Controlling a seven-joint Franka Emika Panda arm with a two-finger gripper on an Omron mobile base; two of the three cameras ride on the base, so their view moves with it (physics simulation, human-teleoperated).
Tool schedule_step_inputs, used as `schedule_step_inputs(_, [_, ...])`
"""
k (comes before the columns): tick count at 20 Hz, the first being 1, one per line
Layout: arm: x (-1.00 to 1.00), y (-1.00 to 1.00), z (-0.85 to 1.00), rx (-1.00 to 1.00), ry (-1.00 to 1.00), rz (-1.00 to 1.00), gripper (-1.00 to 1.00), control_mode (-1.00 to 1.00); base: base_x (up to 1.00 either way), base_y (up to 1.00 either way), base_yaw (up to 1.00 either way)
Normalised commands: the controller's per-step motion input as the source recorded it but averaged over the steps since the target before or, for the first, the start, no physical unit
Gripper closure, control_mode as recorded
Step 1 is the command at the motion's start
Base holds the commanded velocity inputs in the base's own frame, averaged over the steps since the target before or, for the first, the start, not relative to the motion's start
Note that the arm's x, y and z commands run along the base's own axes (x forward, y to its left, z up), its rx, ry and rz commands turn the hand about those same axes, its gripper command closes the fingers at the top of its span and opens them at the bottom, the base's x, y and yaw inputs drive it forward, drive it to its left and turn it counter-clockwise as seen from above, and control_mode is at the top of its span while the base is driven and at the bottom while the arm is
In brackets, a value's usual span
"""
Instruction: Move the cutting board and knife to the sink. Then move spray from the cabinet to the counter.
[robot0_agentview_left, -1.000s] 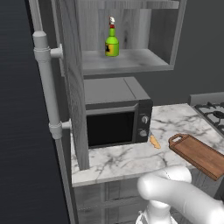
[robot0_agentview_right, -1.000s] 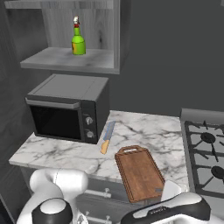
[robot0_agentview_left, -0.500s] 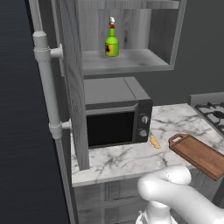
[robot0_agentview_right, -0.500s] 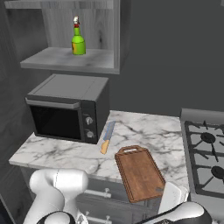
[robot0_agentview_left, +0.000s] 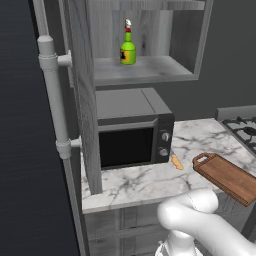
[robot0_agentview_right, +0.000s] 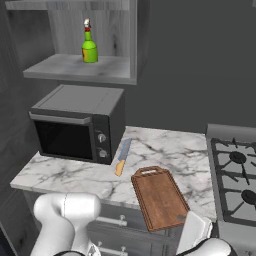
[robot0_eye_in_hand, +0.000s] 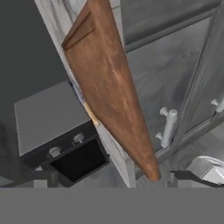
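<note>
Your fingers (robot0_eye_in_hand: 173, 177) stand wide apart and hold nothing, low in front of the bench (robot0_agentview_right: 65, 175). Nearest you, the cutting board (robot0_agentview_right: 159, 197) lies flat at the bench's front edge, its near end just overhanging, handle pointing back. Bring the fingers up to that overhanging end and close across the board's thickness, since a flat board gives no other purchase. Just beyond its handle lies the knife (robot0_agentview_right: 122, 157), beside the microwave (robot0_agentview_right: 75, 125); keep clear of it as you lift. Farthest back, the spray (robot0_agentview_right: 89, 43) stands upright on the cabinet (robot0_agentview_right: 85, 67) shelf. Against the earlier pictures, board, knife and spray sit unchanged; only your arm has shifted at the bottom of the right base view.
</note>
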Motion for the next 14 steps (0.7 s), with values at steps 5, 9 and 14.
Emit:
schedule_step_inputs(5, [0.21, 0.0, -0.24, 0.0, -0.02, 0.0, -1.0, -1.0, 0.0, 0.0, 0.0])
schedule_step_inputs(9, [0.19, 0.0, -0.24, -0.02, -0.04, 0.0, -1.0, -1.0, 0.0, 0.0, 0.0])
schedule_step_inputs(14, [0.13, 0.0, -0.23, -0.05, -0.09, 0.0, -1.0, -1.0, 0.0, 0.0, 0.0])
